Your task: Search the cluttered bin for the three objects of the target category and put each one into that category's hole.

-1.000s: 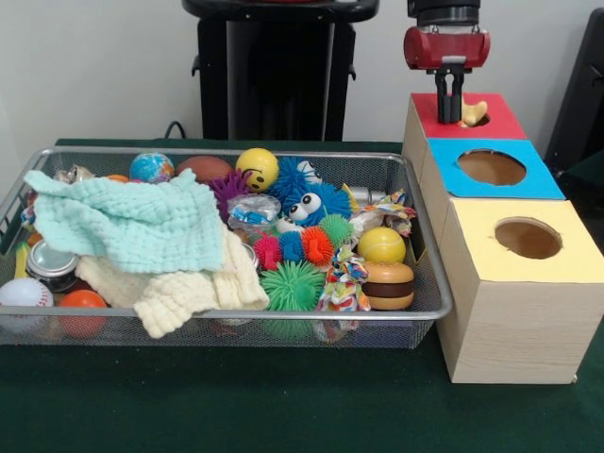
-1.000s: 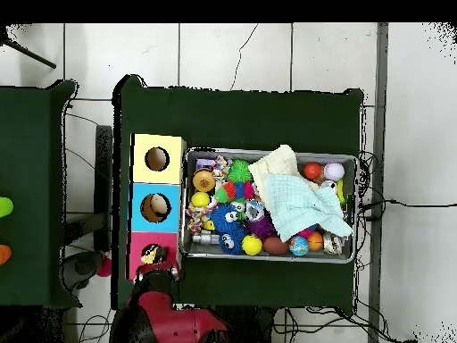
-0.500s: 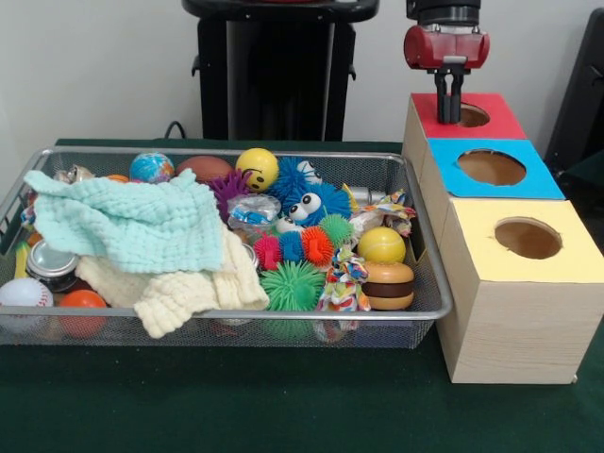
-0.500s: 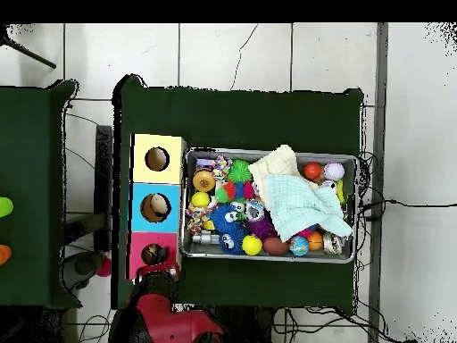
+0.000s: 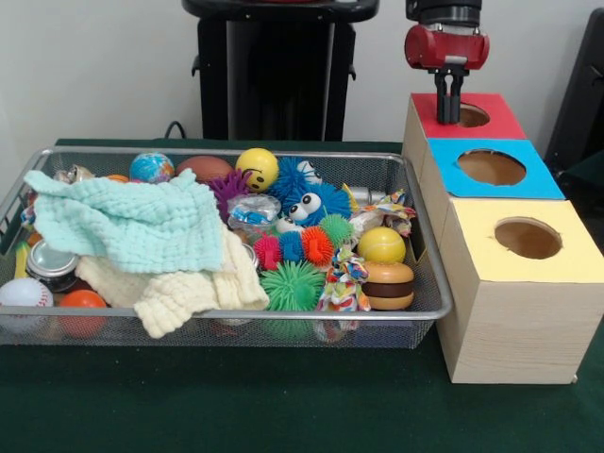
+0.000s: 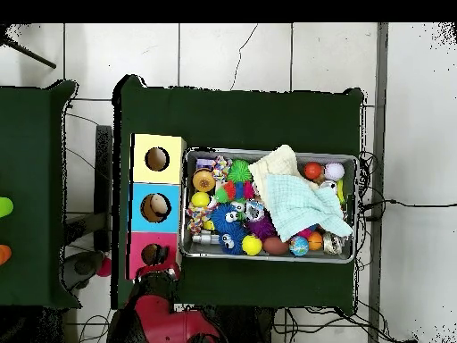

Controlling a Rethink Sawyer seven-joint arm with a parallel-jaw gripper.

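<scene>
- The gripper [image 5: 449,106] hangs over the red box's hole [image 5: 472,115] with its fingers drawn narrow and nothing between them; the hole looks dark, so nothing can be seen sitting in it
- Which category is the target cannot be read from the table; the remaining candidates lie in the wire bin [image 5: 429,283], well apart from the gripper
- The mint cloth [image 5: 127,226] and cream cloth [image 5: 184,288] cover most of one half of the bin, so wanted things may lie hidden beneath; a descent there could snag fabric instead of a toy
- The toy burger [image 5: 388,285], yellow ball [image 5: 381,244] and green spiky ball [image 5: 292,286] crowd together; narrow fingers coming down here may push neighbours aside or pinch two at once
- Round balls such as the smiley ball [image 5: 257,168] could well squirt out of a pinch and roll
- The blue box [image 5: 491,168] adjoins the red one, so a drop released off-centre may land on a lid or the wrong hole
</scene>
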